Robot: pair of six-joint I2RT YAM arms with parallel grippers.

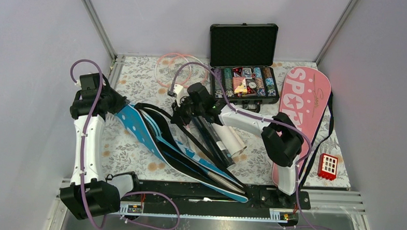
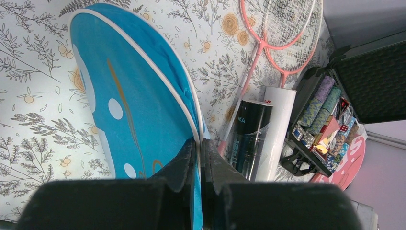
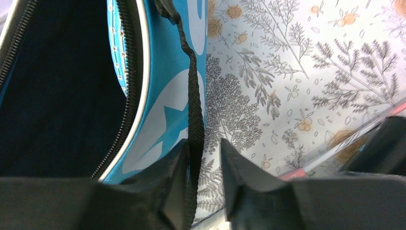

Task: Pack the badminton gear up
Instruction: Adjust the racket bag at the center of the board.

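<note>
Pinching piped rim of smooth blue cover (image 2: 139, 86) w/ L gripper (image 2: 200, 143), jaws clamped together; R gripper at woven blk strap (image 3: 194, 96), jaws shut.

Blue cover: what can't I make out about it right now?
- Blue cover interior: right wrist view, black shadow; contents unknown.
- Black strap: right wrist view, lower end behind a finger of the right gripper; pinched or loose unclear.
- Gripped edge: left wrist view, shut fingers of the left gripper cover it; bite depth unclear.
</note>
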